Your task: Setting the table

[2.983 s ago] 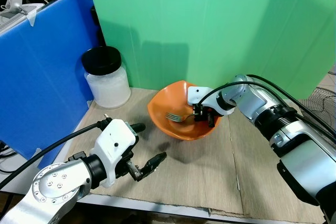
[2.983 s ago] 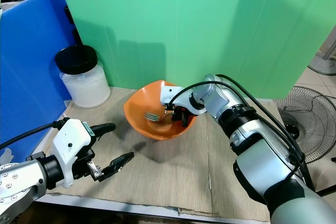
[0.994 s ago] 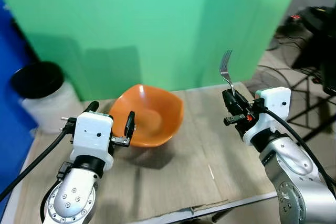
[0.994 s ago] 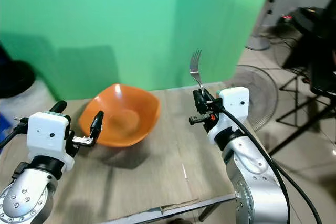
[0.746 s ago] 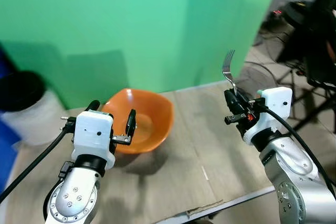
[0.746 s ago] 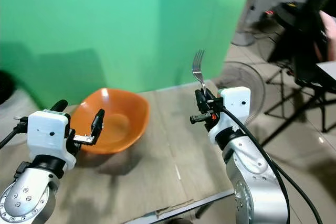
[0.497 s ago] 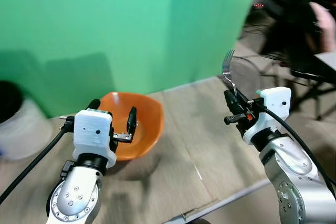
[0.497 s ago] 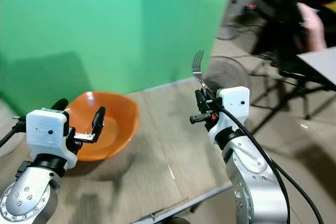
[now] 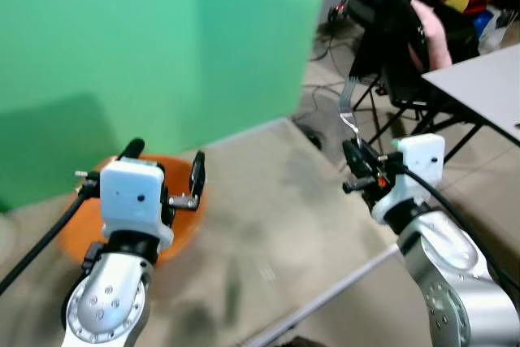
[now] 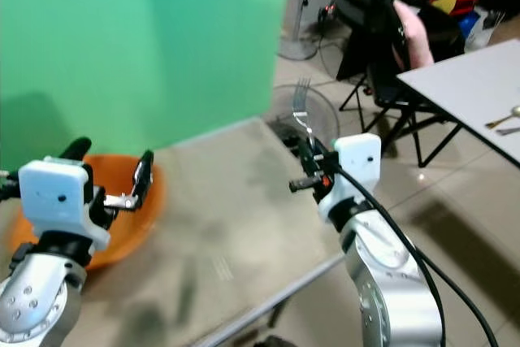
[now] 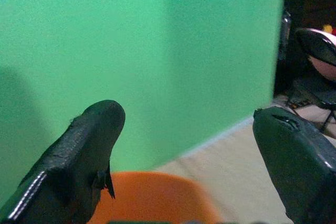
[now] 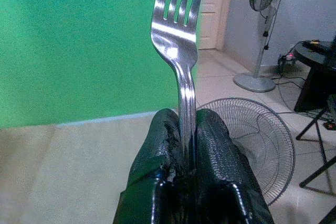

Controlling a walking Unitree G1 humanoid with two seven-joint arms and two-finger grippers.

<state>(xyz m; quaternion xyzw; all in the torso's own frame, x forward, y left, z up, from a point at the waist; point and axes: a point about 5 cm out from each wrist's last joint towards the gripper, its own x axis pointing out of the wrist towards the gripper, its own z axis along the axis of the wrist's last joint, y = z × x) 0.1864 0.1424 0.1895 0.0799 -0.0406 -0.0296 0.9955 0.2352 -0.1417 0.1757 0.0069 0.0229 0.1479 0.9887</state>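
My right gripper (image 9: 358, 162) is shut on the handle of a silver fork (image 9: 348, 111), which stands upright with its tines up, above the right part of the beige table (image 9: 268, 201). In the right wrist view the fork (image 12: 178, 35) rises from between the closed black fingers (image 12: 210, 145). My left gripper (image 9: 166, 154) is open and holds nothing; it hovers over the orange bowl (image 9: 183, 219) at the table's left. The bowl (image 11: 152, 192) lies below the spread fingers in the left wrist view.
The table's right edge (image 9: 349, 282) drops to a tiled floor. A white table (image 9: 479, 87) with cutlery (image 10: 504, 119) stands at the far right. A black chair and a pink object (image 9: 431, 34) are behind it. A floor fan (image 12: 247, 140) lies beyond the table, by the green screen (image 9: 146, 46).
The whole picture has swung to the right, so the bowl and green screen sit further left and the white table has come into view. The fork stays upright in my right gripper.
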